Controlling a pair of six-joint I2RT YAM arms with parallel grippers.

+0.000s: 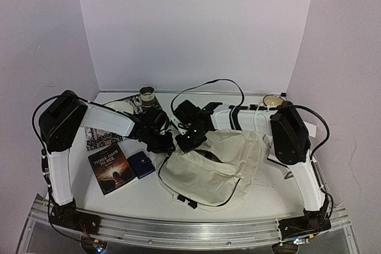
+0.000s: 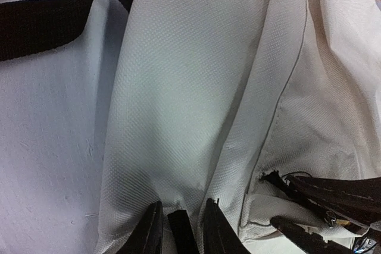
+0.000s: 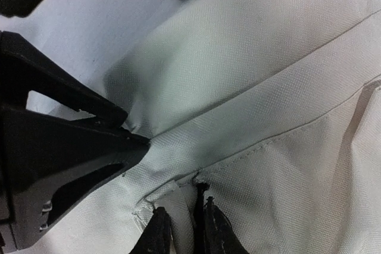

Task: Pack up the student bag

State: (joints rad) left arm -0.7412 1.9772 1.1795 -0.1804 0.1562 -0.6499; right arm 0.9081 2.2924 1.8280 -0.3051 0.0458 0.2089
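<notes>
The left gripper [image 2: 182,209] has its jaws nearly together, and they pinch a fold of the cream fabric of the student bag [image 1: 208,168]. The right gripper [image 3: 183,206] is also almost closed, and it holds a stitched seam of the same bag. The two grippers are just beside each other at the bag's upper left edge. The bag lies crumpled on the table [image 1: 262,197], between the arms. A dark book [image 1: 111,169] and a small blue object [image 1: 141,163] lie to its left.
</notes>
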